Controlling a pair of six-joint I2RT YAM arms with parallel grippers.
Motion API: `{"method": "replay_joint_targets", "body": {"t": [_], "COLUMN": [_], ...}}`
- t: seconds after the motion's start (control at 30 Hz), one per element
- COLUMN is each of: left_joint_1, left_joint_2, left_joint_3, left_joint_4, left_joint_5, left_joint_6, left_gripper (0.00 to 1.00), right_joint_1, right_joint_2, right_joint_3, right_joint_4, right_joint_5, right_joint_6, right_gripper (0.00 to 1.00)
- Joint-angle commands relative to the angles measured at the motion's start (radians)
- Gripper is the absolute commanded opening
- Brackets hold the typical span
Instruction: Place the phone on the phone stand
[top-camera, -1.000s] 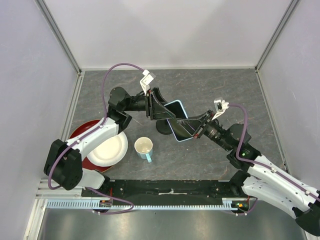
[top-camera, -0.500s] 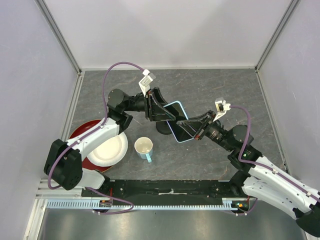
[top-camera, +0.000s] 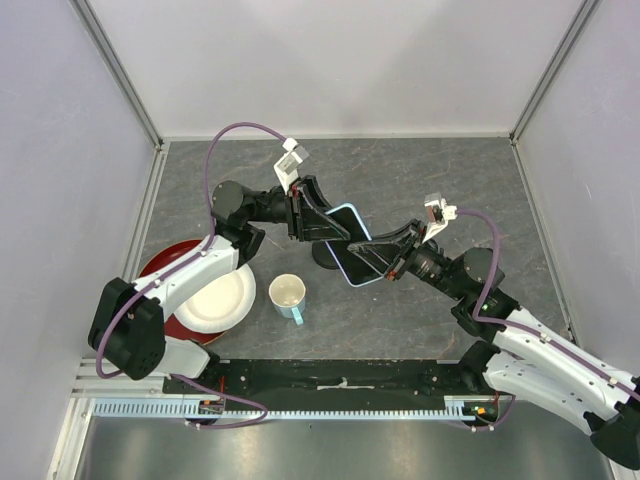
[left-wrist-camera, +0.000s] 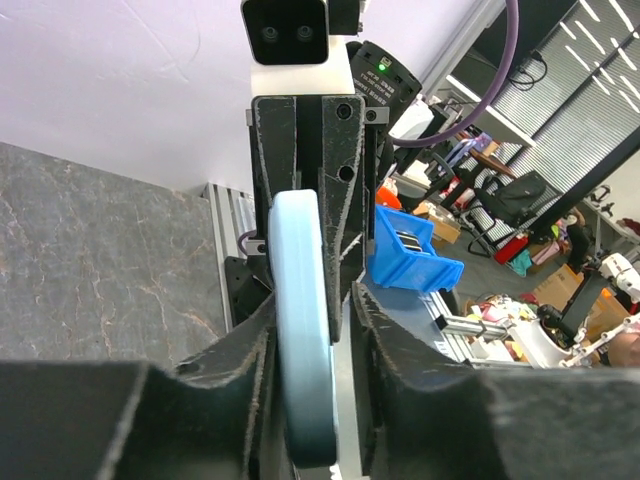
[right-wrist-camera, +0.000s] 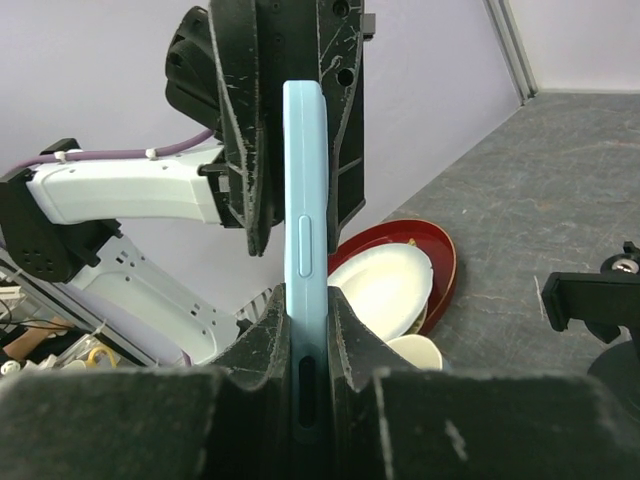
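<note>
The phone (top-camera: 356, 272), black-screened with a light blue case edge, hangs on edge above the table's middle, between both grippers. My right gripper (top-camera: 382, 258) is shut on it; in the right wrist view both fingers press flat on the phone (right-wrist-camera: 303, 180). My left gripper (top-camera: 318, 224) reaches in from the opposite end. In the left wrist view the phone (left-wrist-camera: 298, 260) lies against one finger of the left gripper (left-wrist-camera: 312, 330), with a thin gap at the other. The phone stand (top-camera: 322, 256) is mostly hidden below the phone. Its black base shows at the left.
A cream cup (top-camera: 288, 295) stands in front of the stand. A white plate (top-camera: 215, 298) rests on a red plate (top-camera: 160, 262) at the near left. Pale walls close in the table on three sides.
The left gripper's jaws have narrowed around the phone's end. Both grippers and the phone have drifted slightly upward.
</note>
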Motion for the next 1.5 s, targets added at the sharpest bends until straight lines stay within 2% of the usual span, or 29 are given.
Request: {"method": "replay_joint_targets", "body": {"t": [0.0,0.1,0.2,0.27,0.3,0.4,0.43,0.5,0.53,0.63,0.7,0.8,0.93,1.03,1.3,1.37,1.4,1.47], "left_joint_1": [-0.016,-0.016,-0.016,-0.016,-0.016,-0.016,-0.013,-0.008,0.002,0.042,0.07,0.127,0.197,0.229,0.25,0.25,0.248,0.25], "left_joint_2": [-0.011,-0.019,-0.034,-0.069,-0.082,-0.149,-0.161,-0.181,-0.185,-0.209,-0.226,-0.295,-0.381,-0.422,-0.372,-0.366,-0.358,-0.353], "left_joint_3": [0.004,-0.001,-0.01,-0.025,-0.027,-0.021,-0.019,-0.009,-0.006,-0.015,-0.033,-0.064,-0.071,-0.073,-0.047,-0.045,-0.042,-0.033], "left_joint_4": [0.117,0.128,0.135,0.07,0.013,-0.257,-0.312,-0.419,-0.441,-0.469,-0.472,-0.481,-0.584,-0.613,-0.636,-0.635,-0.633,-0.633], "left_joint_5": [0.04,0.041,0.031,-0.005,-0.023,-0.138,-0.213,-0.265,-0.299,-0.377,-0.44,-0.514,-0.681,-0.753,-0.7,-0.687,-0.666,-0.638], "left_joint_6": [-0.047,-0.047,-0.026,0.014,0.086,0.271,0.307,0.37,0.382,0.382,0.379,0.405,0.476,0.508,0.485,0.488,0.487,0.487], "left_gripper": [0.27,0.2,0.03,0.02,0.02,0.02,0.02,0.02,0.02,0.02,0.02,0.02,0.02,0.02,0.02,0.02,0.02,0.02], "right_joint_1": [-0.001,0.0,-0.001,-0.001,-0.001,-0.001,0.0,-0.001,-0.003,-0.003,-0.003,-0.001,0.0,0.025,0.118,0.12,0.119,0.114], "right_joint_2": [0.0,0.002,0.009,0.008,0.006,-0.011,-0.017,-0.038,-0.047,-0.087,-0.104,-0.118,-0.042,0.075,0.314,0.333,0.337,0.353], "right_joint_3": [0.053,0.057,0.066,0.086,0.093,0.133,0.15,0.176,0.181,0.192,0.199,0.199,0.198,0.231,0.305,0.302,0.291,0.282], "right_joint_4": [0.045,0.031,-0.004,-0.084,-0.113,-0.26,-0.329,-0.397,-0.444,-0.588,-0.654,-0.742,-0.765,-0.779,-0.649,-0.594,-0.574,-0.515], "right_joint_5": [0.017,0.017,0.009,0.018,0.026,0.078,0.092,0.152,0.182,0.342,0.473,0.552,0.5,0.525,0.592,0.609,0.618,0.64], "right_joint_6": [0.0,-0.002,-0.013,-0.042,-0.054,-0.1,-0.109,-0.143,-0.154,-0.177,-0.178,-0.174,-0.208,-0.217,-0.287,-0.321,-0.33,-0.362], "right_gripper": [0.0,0.0,0.0,0.01,0.04,0.38,0.54,0.68,0.82,0.95,0.96,0.97,0.75,0.69,0.68,0.61,0.52,0.5]}}
